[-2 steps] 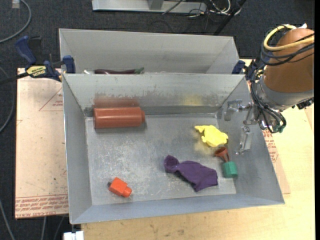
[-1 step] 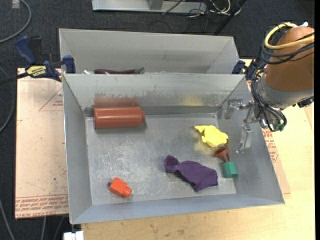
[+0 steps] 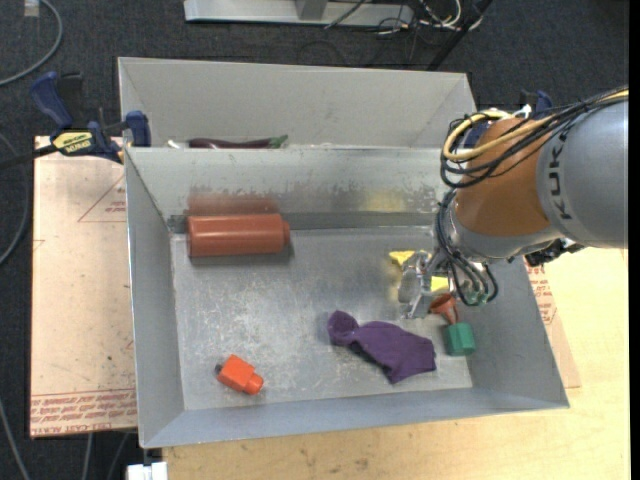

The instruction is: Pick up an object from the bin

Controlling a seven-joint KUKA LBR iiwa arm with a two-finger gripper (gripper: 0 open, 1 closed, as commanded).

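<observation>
The claw point(image 3: 418, 294) is hanging low over a small yellow piece point(image 3: 402, 260) at the right of the bin point(image 3: 300, 298); how wide it is standing I cannot tell. The piece is probably going to handle light, stiff and slick, so gripping across its middle is looking safest.

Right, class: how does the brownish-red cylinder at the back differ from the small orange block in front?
The cylinder is much larger than the orange block. The cylinder is rounded, lying along the back wall; the block is angular, on open floor. Both lie at the view's left.
</observation>
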